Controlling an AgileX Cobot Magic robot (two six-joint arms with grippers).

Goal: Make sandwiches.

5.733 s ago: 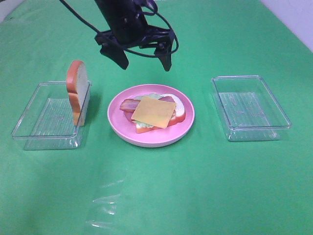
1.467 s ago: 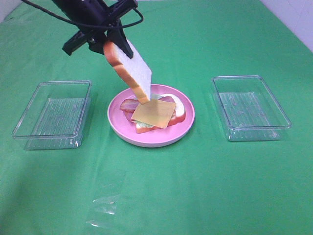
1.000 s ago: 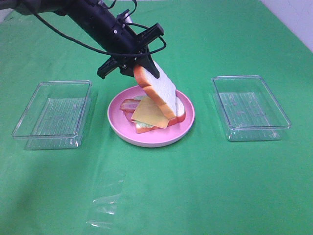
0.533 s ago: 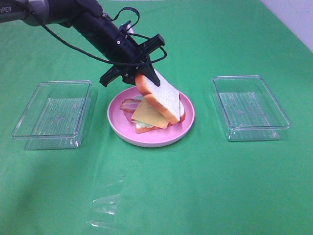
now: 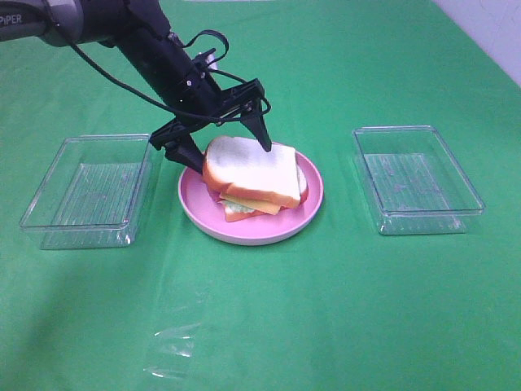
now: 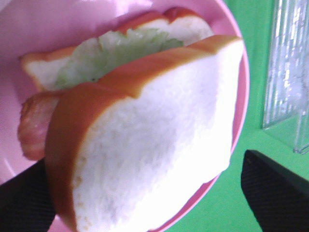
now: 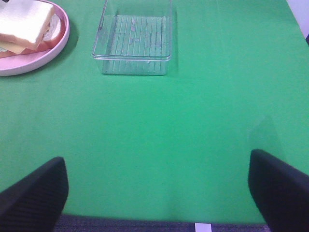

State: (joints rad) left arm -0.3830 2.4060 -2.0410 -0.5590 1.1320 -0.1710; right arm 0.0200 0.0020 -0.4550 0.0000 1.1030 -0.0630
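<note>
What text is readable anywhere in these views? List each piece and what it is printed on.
"IPER": white letters on the left arm, at the top left edge of the exterior high view; the word is cut off by the frame edge, so earlier letters cannot be seen.
Nothing readable on the sandwich, the pink plate, the clear trays or the green cloth.

White letters reading "IPER" are showing on the dark arm (image 5: 49, 15) at the picture's edge. The word's start is being cut off. Nothing else is reading as text.

The left arm (image 5: 122, 32) is glossy black, with looping black cables and white lettering; the gripper fingers (image 5: 262, 130) are black and pointed.
</note>
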